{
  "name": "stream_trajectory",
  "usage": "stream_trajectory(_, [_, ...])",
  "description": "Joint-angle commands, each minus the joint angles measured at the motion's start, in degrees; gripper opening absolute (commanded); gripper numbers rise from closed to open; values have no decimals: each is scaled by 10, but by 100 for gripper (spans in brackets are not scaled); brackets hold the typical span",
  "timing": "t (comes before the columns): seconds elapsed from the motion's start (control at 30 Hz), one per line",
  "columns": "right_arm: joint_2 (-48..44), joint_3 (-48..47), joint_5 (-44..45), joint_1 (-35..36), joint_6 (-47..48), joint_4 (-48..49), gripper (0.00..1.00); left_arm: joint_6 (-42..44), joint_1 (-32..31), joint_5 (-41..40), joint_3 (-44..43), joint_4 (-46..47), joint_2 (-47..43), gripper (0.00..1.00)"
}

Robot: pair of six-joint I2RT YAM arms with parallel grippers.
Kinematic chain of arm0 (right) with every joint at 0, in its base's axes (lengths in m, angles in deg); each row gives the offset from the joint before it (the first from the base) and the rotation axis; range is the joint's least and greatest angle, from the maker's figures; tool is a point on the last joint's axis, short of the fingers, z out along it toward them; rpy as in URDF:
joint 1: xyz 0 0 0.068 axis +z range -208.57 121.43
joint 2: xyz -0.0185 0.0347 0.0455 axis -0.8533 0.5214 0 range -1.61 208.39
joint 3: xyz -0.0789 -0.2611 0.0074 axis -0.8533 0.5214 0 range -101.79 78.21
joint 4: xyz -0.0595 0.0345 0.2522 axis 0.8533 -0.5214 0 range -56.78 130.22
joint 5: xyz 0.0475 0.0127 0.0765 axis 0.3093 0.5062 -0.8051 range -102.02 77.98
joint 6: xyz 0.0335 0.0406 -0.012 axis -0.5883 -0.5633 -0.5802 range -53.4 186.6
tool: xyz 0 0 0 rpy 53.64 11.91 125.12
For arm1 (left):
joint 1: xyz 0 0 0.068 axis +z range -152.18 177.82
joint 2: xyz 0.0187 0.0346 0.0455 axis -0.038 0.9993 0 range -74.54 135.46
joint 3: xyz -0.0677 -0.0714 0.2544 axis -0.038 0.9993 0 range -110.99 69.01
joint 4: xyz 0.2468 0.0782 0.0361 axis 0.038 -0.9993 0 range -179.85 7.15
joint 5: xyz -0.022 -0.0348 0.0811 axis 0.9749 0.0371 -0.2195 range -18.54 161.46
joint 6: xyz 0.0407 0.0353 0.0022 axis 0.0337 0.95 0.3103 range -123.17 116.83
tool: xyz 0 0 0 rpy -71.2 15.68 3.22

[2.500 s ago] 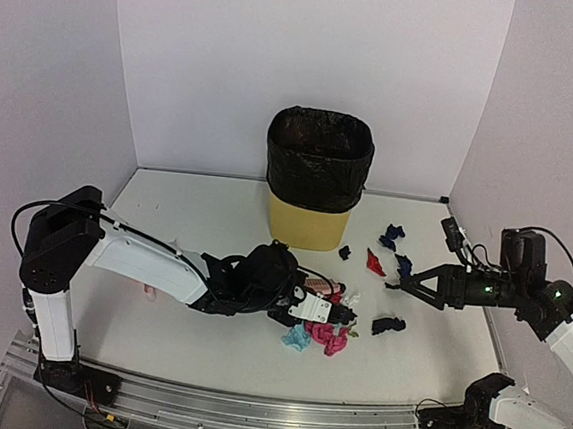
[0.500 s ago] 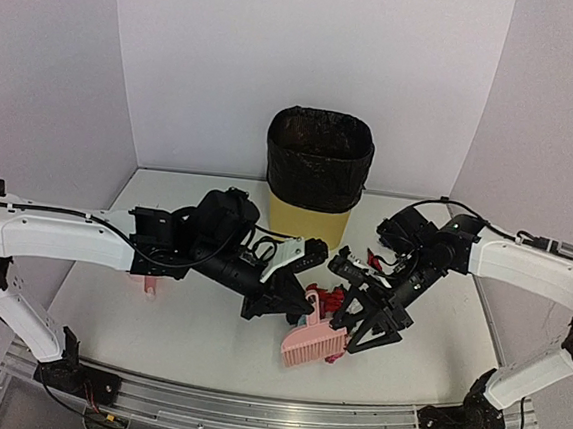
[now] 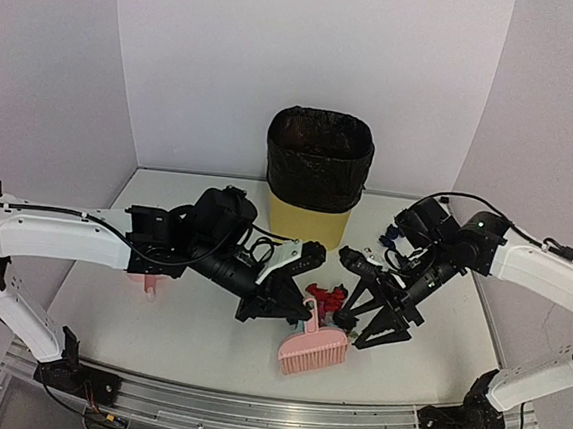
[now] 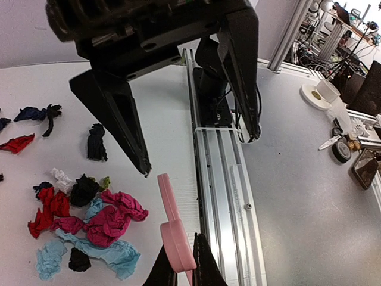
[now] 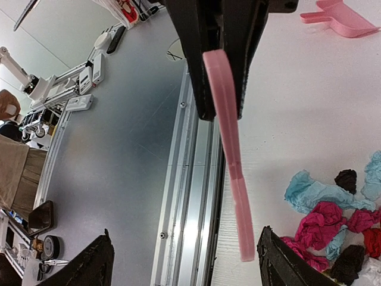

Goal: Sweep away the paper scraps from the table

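The pink brush (image 3: 312, 351) is clamped by its handle in the left gripper (image 3: 299, 312), with the head well above the tabletop (image 3: 185, 336). The right gripper (image 3: 353, 333) is spread wide just beside the brush with nothing held, and in the right wrist view the head is seen edge-on, reaching toward its open jaws. The paper scraps (image 3: 327, 296) are heaped just beyond the brush, with a few strays well apart from it. A handover seems to be intended. The head of the brush should be gripped squarely before the left hold is released, and the heap should be left undisturbed.
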Motion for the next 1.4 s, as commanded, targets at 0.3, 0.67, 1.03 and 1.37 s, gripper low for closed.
stream_trajectory(0.3, [81,-37,17,17,-41,11,78,-44,-2,0,-34,79,-19,0])
stream_trajectory(0.67, [76,-37,17,28,-53,26,3,-38,-2,-39,-39,72,-12,3])
stream_trajectory(1.03, [-48,60,159,27,-261,283,0,-161,-2,-240,117,258,-117,100])
stream_trajectory(1.37, [-144,162,286,27,-579,598,0,-290,-2,-263,228,481,-102,100])
